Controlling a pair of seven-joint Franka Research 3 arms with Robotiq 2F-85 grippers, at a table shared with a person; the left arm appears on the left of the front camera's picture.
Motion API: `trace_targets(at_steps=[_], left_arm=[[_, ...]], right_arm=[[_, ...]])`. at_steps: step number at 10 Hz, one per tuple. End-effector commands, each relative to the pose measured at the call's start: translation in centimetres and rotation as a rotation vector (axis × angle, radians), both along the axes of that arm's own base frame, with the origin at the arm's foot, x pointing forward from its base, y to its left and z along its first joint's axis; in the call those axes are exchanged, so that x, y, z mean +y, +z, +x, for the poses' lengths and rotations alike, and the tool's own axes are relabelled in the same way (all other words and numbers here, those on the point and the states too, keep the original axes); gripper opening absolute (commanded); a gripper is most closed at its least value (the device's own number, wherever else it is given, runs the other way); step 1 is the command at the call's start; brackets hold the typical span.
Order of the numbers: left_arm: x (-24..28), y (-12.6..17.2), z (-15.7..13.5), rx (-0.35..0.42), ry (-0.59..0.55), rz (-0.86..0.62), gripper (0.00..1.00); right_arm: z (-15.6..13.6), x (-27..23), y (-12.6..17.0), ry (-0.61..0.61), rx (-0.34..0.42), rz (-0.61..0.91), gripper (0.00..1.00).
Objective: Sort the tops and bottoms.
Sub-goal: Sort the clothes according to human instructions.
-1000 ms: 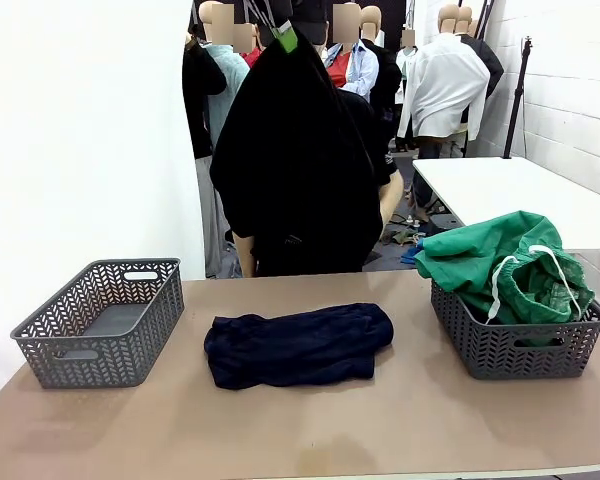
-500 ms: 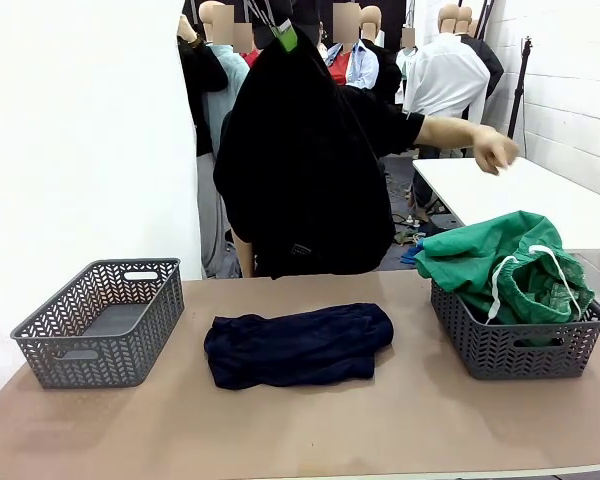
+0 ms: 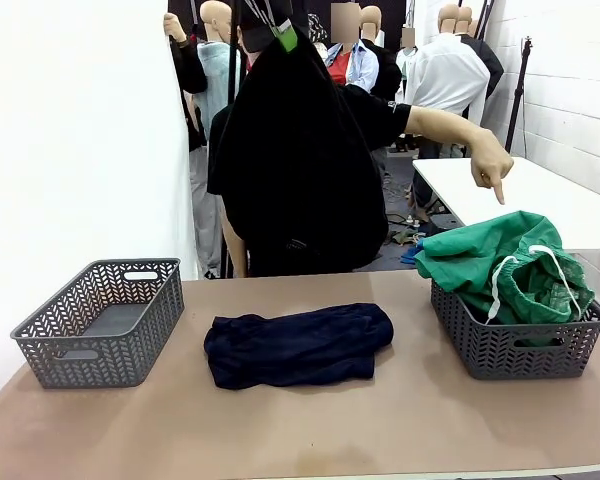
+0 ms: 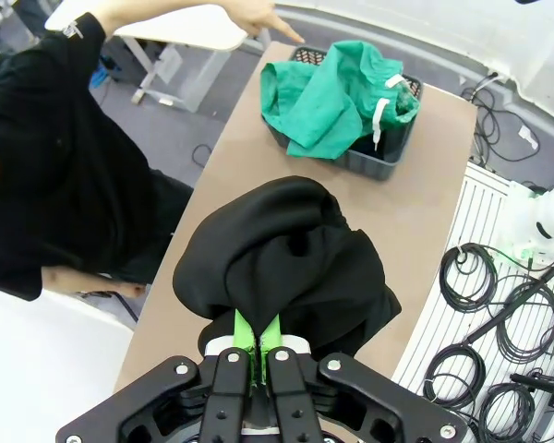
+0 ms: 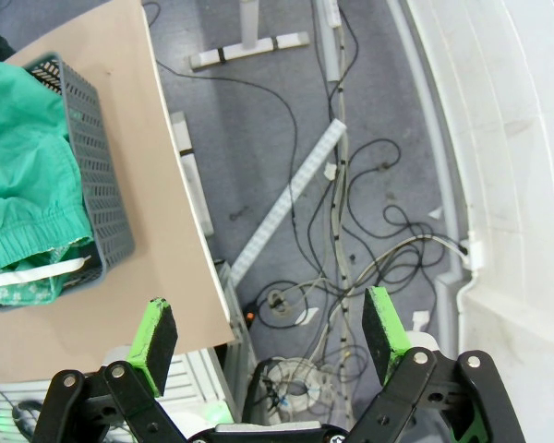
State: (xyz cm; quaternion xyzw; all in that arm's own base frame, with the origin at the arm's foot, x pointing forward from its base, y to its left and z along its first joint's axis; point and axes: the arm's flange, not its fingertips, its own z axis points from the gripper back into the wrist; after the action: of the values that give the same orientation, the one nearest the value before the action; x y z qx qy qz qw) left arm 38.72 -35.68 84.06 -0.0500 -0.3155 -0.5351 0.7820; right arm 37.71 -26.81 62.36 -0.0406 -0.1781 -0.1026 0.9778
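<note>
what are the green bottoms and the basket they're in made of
Green bottoms: soft matte cloth, perhaps cotton or a blend; it crumples in loose folds, with a gathered waistband. Basket: grey, probably moulded plastic; stiff open lattice walls that hold their shape.

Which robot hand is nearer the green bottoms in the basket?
Right, it seems. The right hand, open, hovers beyond the table, just past the bottoms; the left hand, shut on a black garment, hangs high over mid-table, farther off.

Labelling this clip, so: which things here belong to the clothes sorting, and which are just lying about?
Job: green bottoms, black garment in the left gripper, navy garment, left basket, right basket.
Lying about: floor cables, white side table.
</note>
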Motion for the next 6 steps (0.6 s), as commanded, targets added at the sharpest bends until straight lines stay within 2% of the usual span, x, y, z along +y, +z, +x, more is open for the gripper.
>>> trace_targets(at_steps=[1,6], left_arm=[[0.13,0.77,-0.01,-0.015,-0.002,-0.008,0.00],[0.13,0.77,-0.01,-0.015,-0.002,-0.008,0.00]], right_arm=[[-0.22,0.14,-0.23,0.009,0.010,-0.009,1.00],[-0.22,0.14,-0.23,0.009,0.010,-0.009,1.00]])
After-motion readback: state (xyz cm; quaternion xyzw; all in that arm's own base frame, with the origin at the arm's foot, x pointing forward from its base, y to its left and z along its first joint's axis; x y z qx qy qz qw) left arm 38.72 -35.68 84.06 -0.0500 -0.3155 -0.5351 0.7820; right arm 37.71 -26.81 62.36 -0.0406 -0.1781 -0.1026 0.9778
